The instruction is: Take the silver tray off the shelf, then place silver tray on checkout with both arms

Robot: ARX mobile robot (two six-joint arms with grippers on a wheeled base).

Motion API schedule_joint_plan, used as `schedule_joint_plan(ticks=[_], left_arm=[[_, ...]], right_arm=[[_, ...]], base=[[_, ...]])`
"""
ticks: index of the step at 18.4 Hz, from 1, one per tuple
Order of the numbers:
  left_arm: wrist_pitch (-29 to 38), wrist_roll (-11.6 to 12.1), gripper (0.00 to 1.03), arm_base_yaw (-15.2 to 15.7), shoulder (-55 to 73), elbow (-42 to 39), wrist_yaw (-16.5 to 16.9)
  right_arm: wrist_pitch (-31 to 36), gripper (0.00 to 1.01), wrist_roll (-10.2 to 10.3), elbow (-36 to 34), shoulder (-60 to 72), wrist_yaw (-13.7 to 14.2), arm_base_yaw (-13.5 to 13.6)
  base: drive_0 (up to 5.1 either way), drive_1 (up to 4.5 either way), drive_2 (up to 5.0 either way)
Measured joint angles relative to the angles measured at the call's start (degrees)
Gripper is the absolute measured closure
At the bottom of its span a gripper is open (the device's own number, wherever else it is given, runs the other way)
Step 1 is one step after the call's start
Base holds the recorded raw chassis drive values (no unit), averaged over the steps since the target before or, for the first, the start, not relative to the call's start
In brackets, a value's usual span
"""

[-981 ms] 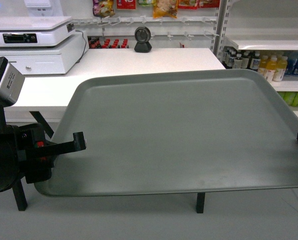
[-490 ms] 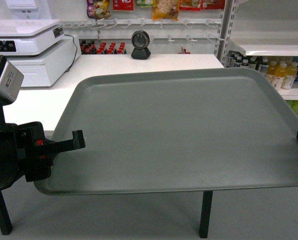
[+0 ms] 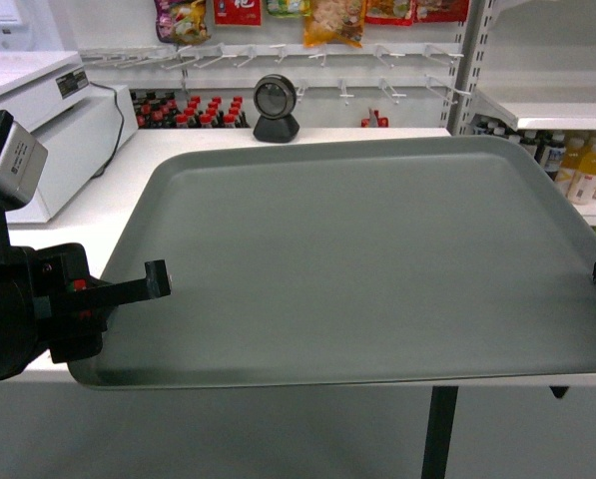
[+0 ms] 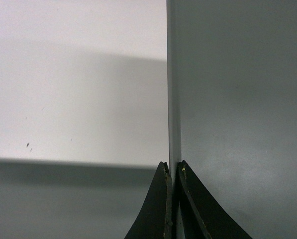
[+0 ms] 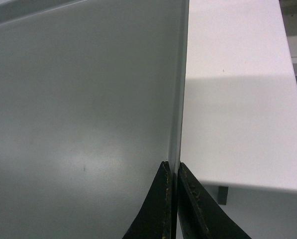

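We hold the silver tray point(image 3: 367, 259) level in mid-air, its long sides running left to right and its low rim up, because a flat thing this wide would tip if gripped from one side only — so each arm takes one short edge. On the left, the left gripper point(image 3: 150, 283) is pinched tight onto the rim: the wrist view shows both thin fingers point(image 4: 160, 209) closed against the rim's edge with the tray's wall standing between them. On the right, the right gripper point(image 5: 172, 199) is clamped the same way on the opposite rim, though in the head view only a small black tip of it shows at the frame's edge. The tray now hangs above the checkout point(image 3: 118, 200), whose white top shows at its left and far sides and beneath its near edge; both wrist views show that white surface beside the rim, with a soft shadow cast on it, which we read as the tray being above the counter, not resting on it. On the far side of the counter stands a round black scanner point(image 3: 275, 108), just past the tray's far rim, and a white weighing scale point(image 3: 48, 110) sits at the far left. To the far right is a white shelf point(image 3: 537, 100) with bottled drinks point(image 3: 587, 155) below it — the tray is well off it, so the lowering onto the counter is what we judge remains.
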Motion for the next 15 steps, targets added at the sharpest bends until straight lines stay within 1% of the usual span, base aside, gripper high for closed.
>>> schedule_joint_plan(ticks=[12,15], left_arm=[[0.0,0.0,1.00,0.0,0.0,0.0,0.0],[0.4,0.0,1.00,0.0,0.2,0.1,0.0]], right_arm=[[0.0,0.98,0.0,0.0,0.0,0.0,0.0],[0.3,0.98,0.0,0.0,0.1,0.0,0.0]], base=[[-0.1,4.15,-4.3],[0.0,0.00,0.0]])
